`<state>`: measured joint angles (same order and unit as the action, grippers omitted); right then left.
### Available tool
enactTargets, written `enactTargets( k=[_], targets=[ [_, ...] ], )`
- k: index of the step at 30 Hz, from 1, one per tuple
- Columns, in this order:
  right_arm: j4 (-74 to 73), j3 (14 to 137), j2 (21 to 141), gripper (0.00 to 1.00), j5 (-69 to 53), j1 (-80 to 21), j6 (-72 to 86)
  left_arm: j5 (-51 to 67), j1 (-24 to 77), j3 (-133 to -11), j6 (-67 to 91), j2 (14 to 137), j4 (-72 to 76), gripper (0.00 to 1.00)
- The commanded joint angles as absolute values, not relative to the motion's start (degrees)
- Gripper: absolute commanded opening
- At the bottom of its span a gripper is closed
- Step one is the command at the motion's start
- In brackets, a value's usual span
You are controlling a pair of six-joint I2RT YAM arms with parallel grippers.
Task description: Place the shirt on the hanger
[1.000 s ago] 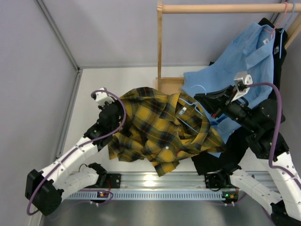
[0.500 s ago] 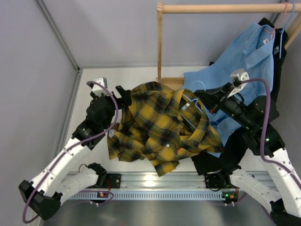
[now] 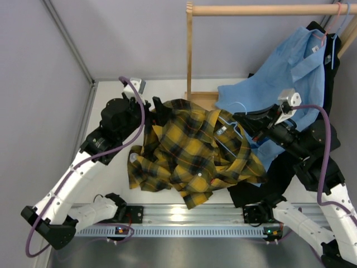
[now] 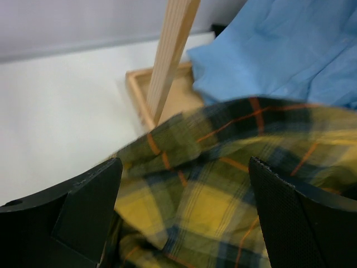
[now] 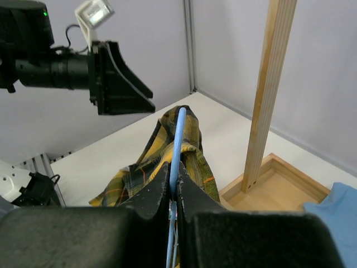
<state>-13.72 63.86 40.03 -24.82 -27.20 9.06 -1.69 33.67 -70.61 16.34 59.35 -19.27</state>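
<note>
The yellow and black plaid shirt (image 3: 189, 151) lies bunched on the white table, its upper part draped over the pale blue hanger (image 3: 231, 124). My right gripper (image 3: 243, 124) is shut on the hanger's wire (image 5: 179, 137), with shirt cloth (image 5: 196, 159) hanging off the wire just beyond the fingertips (image 5: 173, 181). My left gripper (image 3: 157, 110) hovers at the shirt's far left edge, open. In the left wrist view its fingers (image 4: 83, 206) stand wide apart over plaid cloth (image 4: 223, 190), touching nothing. The left gripper (image 5: 117, 78) also shows in the right wrist view.
A wooden rack stands at the back, with post (image 3: 189, 56), top rod (image 3: 262, 9) and base tray (image 3: 202, 99). A light blue shirt (image 3: 290, 72) hangs from it on a pink hanger (image 3: 329, 25), over a black garment (image 3: 334, 84). A grey wall runs along the left.
My left gripper opened, let go of the shirt's left side, and rose toward the back, to the shirt's far edge. The right gripper kept its hold on the hanger and barely shifted.
</note>
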Motion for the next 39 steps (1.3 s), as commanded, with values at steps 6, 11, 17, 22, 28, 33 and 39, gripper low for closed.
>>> enactTargets(
  k=[6,11,17,22,28,33,39],
  targets=[
    [-13.54,68.82,39.81,0.00,-26.71,-26.81,8.52,-2.37,33.66,-61.01,13.36,57.48,-19.79,0.97],
    [-13.54,69.34,39.81,0.00,-31.20,-26.81,9.32,-8.77,33.66,-59.41,13.10,61.52,-13.63,0.80],
    [-13.62,68.82,39.03,0.00,-31.47,-26.89,9.23,-19.21,33.66,-58.36,15.11,62.93,-8.00,0.04],
    [-13.80,67.07,37.79,0.00,-27.95,-26.81,8.96,-30.66,33.49,-55.73,19.68,61.44,-8.08,0.00],
    [-13.80,66.53,36.56,0.00,-27.51,-26.81,8.88,-30.24,31.20,-55.11,22.67,63.71,-9.49,0.00],
    [-14.68,66.62,37.00,0.00,-27.69,-26.89,8.26,-15.49,31.20,-53.27,18.12,62.67,-3.97,0.30],
    [-14.85,66.71,37.44,0.00,-29.17,-26.89,8.44,-6.24,31.11,-47.21,7.68,57.32,7.79,0.98]
  ],
)
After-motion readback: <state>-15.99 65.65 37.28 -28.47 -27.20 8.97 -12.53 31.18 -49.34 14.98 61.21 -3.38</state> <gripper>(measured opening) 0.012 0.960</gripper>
